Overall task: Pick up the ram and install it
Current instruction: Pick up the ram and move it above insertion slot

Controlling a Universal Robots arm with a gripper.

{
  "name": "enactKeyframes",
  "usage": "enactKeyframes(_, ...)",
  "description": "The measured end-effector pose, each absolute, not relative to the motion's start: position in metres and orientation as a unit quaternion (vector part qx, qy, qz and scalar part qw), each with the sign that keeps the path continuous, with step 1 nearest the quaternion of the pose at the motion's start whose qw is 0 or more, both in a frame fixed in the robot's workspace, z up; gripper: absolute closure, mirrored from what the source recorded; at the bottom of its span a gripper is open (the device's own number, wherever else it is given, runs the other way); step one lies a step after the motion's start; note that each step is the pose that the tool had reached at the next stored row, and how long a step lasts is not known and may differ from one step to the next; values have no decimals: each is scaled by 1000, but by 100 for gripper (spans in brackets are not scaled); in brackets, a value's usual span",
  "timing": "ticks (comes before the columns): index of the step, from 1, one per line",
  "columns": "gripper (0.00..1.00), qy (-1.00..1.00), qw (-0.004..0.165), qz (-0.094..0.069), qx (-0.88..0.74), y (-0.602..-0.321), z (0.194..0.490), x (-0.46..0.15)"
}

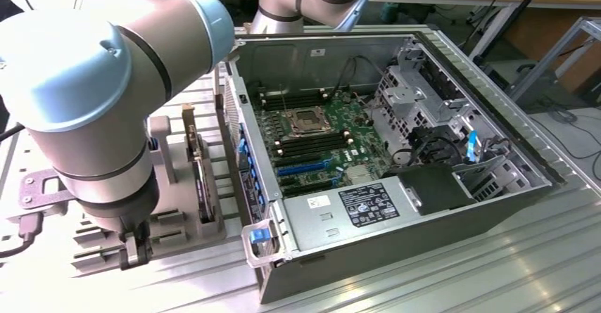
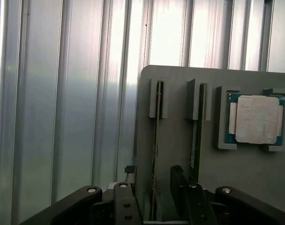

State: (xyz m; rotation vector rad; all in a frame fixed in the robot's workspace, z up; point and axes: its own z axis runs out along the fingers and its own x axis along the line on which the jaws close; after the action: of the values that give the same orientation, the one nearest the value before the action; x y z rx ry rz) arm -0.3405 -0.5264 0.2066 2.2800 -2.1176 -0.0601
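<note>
Though cut off, claw point(image 2: 153, 172) apparently straddles edge-on ram point(image 2: 156, 123).

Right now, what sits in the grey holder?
The ram and a darker board stand edge-on in the holder's slots; a silver-topped processor lies in its recess. The gripper, open astride the ram, hides both boards' near ends.

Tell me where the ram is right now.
In the wrist view the ram stands on edge in a slot of the gray holder, straddled by the open gripper; another slotted board sits between it and the processor chip.
</note>
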Motion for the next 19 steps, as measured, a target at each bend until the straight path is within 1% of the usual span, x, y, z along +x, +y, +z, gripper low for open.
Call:
enactKeyframes(1,59,-680,15,-19,732,-526,206,-340)
enactKeyframes(2,66,-680,15,-19,733,-526,207,-340)
enactKeyframes(3,66,-680,15,-19,732,-526,206,-340)
enactKeyframes(4,73,-680,15,-19,733,-526,206,-340)
enactKeyframes(12,73,-680,15,-19,733,-526,205,-340)
enactKeyframes(13,75,-680,15,-19,733,-526,205,-340)
enactKeyframes(15,87,-680,15,-19,733,-526,205,-340)
enactKeyframes(19,87,-680,15,-19,733,-526,205,-340)
